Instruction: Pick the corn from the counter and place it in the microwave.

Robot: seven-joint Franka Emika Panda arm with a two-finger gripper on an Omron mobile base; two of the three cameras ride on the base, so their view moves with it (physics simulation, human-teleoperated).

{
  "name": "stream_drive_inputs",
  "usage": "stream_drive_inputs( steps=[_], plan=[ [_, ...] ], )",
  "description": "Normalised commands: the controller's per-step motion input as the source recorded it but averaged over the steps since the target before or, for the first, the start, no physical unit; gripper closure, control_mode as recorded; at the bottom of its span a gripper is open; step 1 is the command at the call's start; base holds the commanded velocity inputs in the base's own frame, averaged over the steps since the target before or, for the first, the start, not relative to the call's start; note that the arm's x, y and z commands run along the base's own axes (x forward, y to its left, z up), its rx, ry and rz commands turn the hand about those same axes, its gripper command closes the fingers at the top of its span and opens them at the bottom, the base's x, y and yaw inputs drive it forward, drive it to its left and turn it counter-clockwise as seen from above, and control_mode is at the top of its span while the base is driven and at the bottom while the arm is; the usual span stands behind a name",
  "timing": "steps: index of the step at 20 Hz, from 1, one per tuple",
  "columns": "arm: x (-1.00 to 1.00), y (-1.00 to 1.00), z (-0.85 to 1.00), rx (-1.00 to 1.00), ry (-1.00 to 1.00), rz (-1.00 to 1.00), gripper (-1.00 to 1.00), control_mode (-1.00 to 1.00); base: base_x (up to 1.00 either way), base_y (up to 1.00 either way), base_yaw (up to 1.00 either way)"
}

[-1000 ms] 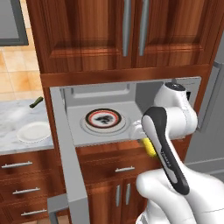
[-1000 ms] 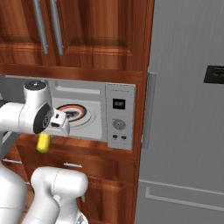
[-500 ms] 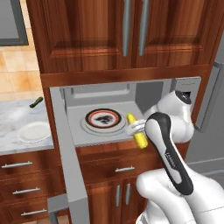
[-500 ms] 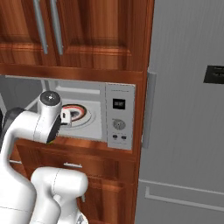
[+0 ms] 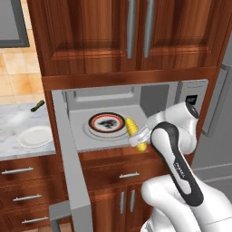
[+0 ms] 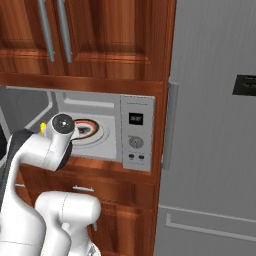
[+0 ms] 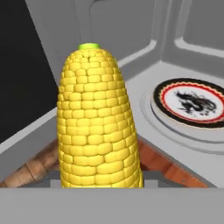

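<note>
The microwave [image 5: 192, 93] stands open, its door [image 5: 68, 154] swung out to the left. Its black-red-white turntable plate [image 5: 106, 123] lies inside. My gripper [image 5: 137, 138] is shut on the yellow corn [image 5: 134, 130] and holds it at the front lip of the oven, just right of the turntable. In the hand view the corn [image 7: 98, 131] stands upright and close, hiding the fingertips, with the turntable plate [image 7: 191, 103] beyond it to the right. From the right base view a sliver of corn [image 6: 43, 128] peeks out behind the arm, left of the button panel [image 6: 136, 134].
The marbled counter [image 5: 11, 124] at left carries a plain white plate [image 5: 34, 136] and a dark green vegetable [image 5: 37, 105]. Wooden cabinets [image 5: 136, 31] hang above the oven, drawers [image 5: 127, 174] sit below. A grey fridge [image 6: 215, 130] stands to the right.
The arm has carried the corn up from below the oven's front edge and leftward to the opening, beside the turntable. The hand has turned with it.
</note>
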Motion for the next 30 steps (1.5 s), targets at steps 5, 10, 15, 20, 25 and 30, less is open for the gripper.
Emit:
stream_drive_inputs(
  steps=[5, 10, 15, 20, 25, 30],
  plan=[
    [0.03, 0.01, 0.15, -0.07, -0.07, 0.19, 1.00, -1.00, 0.00, 0.00, 0.00],
    [0.02, 0.04, 0.09, -0.17, -0.22, 0.17, 1.00, -1.00, 0.00, 0.00, 0.00],
    [0.18, 0.22, 0.07, -0.23, -0.39, 0.02, 1.00, -1.00, 0.00, 0.00, 0.00],
    [0.25, 0.17, 0.00, -0.24, -0.42, 0.00, 1.00, -1.00, 0.00, 0.00, 0.00],
    [0.39, 0.03, 0.00, -0.22, -0.33, 0.00, 1.00, -1.00, 0.00, 0.00, 0.00],
    [0.57, 0.00, -0.09, -0.15, -0.17, 0.00, 1.00, -1.00, 0.00, 0.00, 0.00]
  ],
)
